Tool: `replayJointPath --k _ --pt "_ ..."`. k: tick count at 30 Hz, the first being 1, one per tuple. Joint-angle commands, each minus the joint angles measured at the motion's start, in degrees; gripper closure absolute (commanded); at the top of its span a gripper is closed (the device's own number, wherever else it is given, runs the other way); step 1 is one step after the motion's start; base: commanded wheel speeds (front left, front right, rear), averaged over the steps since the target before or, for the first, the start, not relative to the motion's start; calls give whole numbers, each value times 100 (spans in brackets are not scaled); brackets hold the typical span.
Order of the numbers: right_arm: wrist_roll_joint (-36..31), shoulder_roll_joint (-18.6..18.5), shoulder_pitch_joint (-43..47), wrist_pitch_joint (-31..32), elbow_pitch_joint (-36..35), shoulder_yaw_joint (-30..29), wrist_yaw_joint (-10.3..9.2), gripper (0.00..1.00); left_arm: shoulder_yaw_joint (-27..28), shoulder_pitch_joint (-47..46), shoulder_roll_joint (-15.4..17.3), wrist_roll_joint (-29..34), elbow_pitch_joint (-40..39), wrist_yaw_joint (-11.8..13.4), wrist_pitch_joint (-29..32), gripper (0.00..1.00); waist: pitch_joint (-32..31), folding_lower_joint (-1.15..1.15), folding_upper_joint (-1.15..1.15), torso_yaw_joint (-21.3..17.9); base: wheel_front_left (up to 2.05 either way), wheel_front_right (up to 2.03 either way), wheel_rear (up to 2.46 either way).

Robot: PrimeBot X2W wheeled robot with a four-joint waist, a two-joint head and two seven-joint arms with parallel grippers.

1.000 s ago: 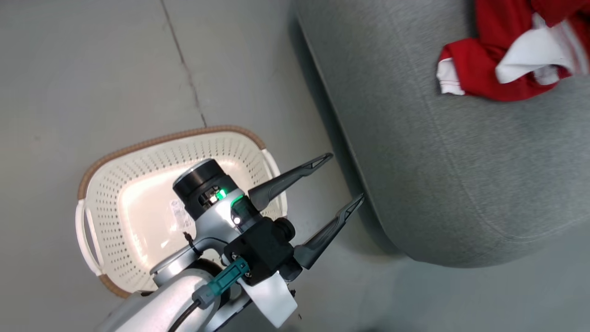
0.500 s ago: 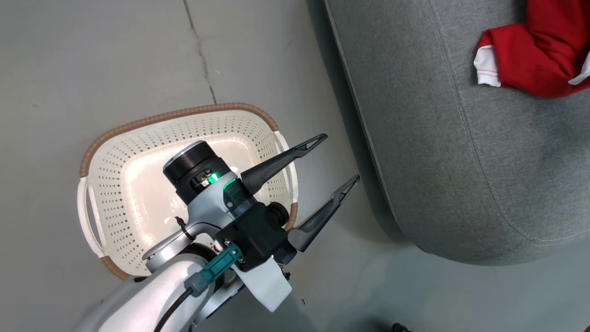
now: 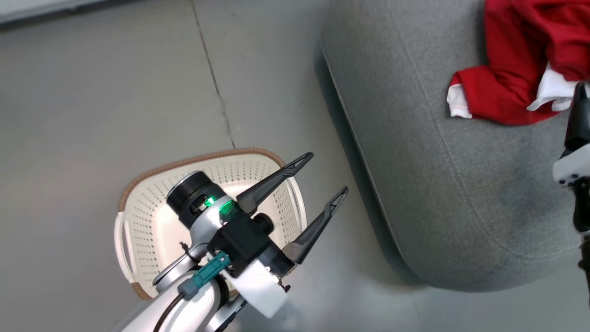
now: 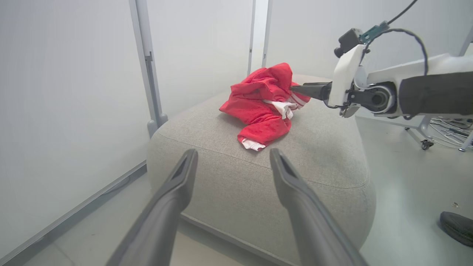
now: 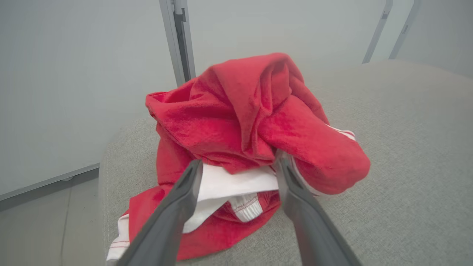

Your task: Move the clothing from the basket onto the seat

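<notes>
We see the clothing (image 5: 240, 111) lying in a crumpled red heap on top of the seat (image 3: 438, 193), well in from the seat's rounded edge, with one white cuff trailing out onto the grey fabric. Our right tool (image 5: 238, 161) is over the seat with its two fingers (image 5: 173, 214) spread apart. Their tips are right at the heap, one against a white fold and the other at the edge of a red fold, and we cannot tell whether any cloth is caught on them. Our left tool (image 3: 326, 173) hangs just off the seat, beside its rounded edge, spread wide with nothing between its fingers. The basket (image 3: 138, 221) stands on the floor (image 3: 115, 92) near the seat but apart from it, partly under the left tool's wrist, its perforated wall and brown rim showing.
</notes>
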Motion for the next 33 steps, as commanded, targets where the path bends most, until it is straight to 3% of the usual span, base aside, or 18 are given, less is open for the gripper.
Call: replayJointPath --k 1,10,23,33 --pt "-61 26 174 -28 -197 -21 0 0 72 103 10 -62 40 91 -68 0 -346 0 0 120 0 0 0" --pt "-339 335 1102 -6 -1532 12 1 0 506 585 -30 -381 200 569 -431 0 -943 0 0 592 0 0 0" --pt "-819 962 2324 752 -4033 297 1 0 1385 934 13 -737 374 1250 -823 0 -1385 0 0 1242 0 0 0" --pt "-968 1161 3014 1133 -4677 443 1 0 2187 1466 -99 -1070 514 1558 -1005 0 -1688 0 0 1500 0 0 0"
